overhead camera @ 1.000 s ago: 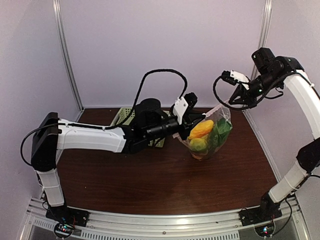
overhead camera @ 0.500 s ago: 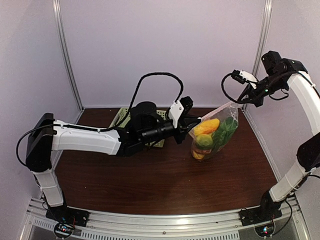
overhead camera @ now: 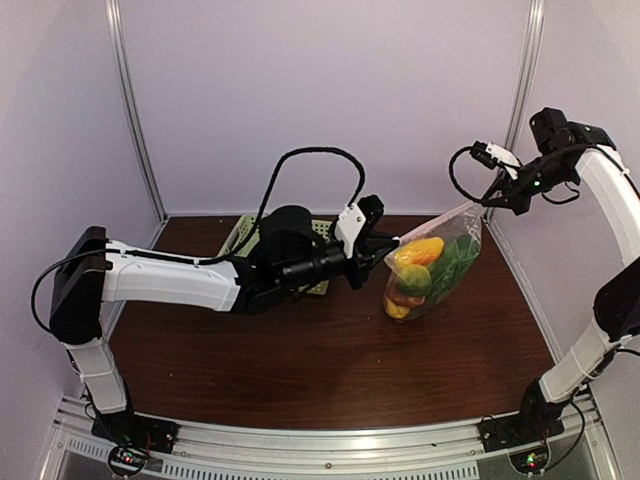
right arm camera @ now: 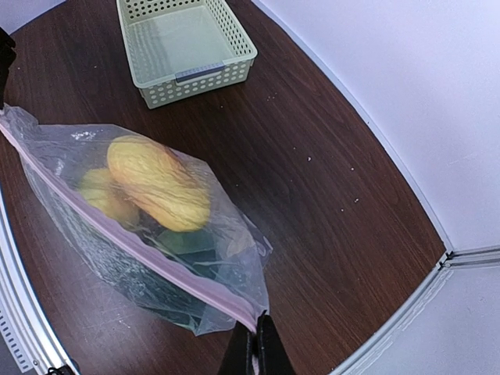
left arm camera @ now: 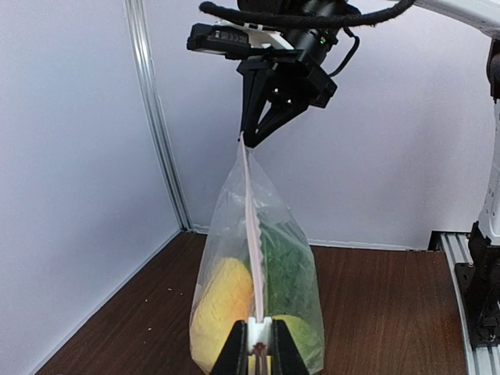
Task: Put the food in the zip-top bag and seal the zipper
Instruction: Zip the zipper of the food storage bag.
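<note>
Dark wood table [overhead camera: 300, 370], zip-top bag [overhead camera: 440, 265] strung over it, food [overhead camera: 418, 252] inside. Right gripper [overhead camera: 490, 205] has pulled its pinched corner further out. Left gripper [left arm camera: 258, 344] is clamped on the slider [left arm camera: 258, 328], so the zipper [left arm camera: 251, 234] is taut now. Sealing looks close.

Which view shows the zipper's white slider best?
Left wrist: the slider sits close up between the fingers of the left gripper, the zipper running up to the right gripper. Right wrist shows the zipper as a pink line across the bag, its slider end lost at the frame edge. Top external: slider too small to make out.
</note>
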### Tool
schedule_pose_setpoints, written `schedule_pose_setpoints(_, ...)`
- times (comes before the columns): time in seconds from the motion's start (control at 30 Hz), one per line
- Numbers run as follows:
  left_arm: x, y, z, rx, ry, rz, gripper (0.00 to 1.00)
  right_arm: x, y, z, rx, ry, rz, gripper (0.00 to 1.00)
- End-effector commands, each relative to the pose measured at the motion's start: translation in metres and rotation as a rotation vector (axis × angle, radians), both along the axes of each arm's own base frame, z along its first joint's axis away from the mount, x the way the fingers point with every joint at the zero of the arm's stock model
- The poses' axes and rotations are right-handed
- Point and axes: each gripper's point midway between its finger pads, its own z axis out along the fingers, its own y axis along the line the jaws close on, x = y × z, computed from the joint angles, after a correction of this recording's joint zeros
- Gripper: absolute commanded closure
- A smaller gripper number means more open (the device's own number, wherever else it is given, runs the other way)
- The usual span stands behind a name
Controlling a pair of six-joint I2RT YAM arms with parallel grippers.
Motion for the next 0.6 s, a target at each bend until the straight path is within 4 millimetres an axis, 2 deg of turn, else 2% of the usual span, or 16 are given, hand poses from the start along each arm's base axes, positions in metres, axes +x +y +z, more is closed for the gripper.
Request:
schedule_pose_setpoints(0.0, -0.002, 0.011, 0.013, -0.033, 0.023, 0.005, 0.95, 0.023, -0.031, 0.003, -0.058, -0.076, -0.105, 1.0)
schedule_pose_setpoints(0.4, 0.002, 0.014, 0.013, -0.033, 0.023, 0.02, 0.93, 0.027, -0.036, -0.002, -0.052, -0.064, -0.121, 1.0)
schedule_pose_setpoints(0.43, 0.003, 0.014, 0.013, -0.033, 0.026, 0.023, 0.86, 0.026, -0.035, -0.003, -0.049, -0.061, -0.118, 1.0)
schedule_pose_setpoints(0.47, 0.004, 0.014, 0.012, -0.031, 0.03, 0.03, 0.74, 0.025, -0.033, -0.004, -0.044, -0.055, -0.11, 1.0)
schedule_pose_setpoints(0.53, 0.008, 0.013, 0.012, -0.03, 0.041, 0.05, 0.43, 0.017, -0.027, -0.005, -0.025, -0.038, -0.069, 1.0)
schedule_pose_setpoints(0.57, 0.012, 0.013, 0.012, -0.03, 0.051, 0.065, 0.36, 0.012, -0.023, -0.006, -0.016, -0.028, -0.043, 1.0)
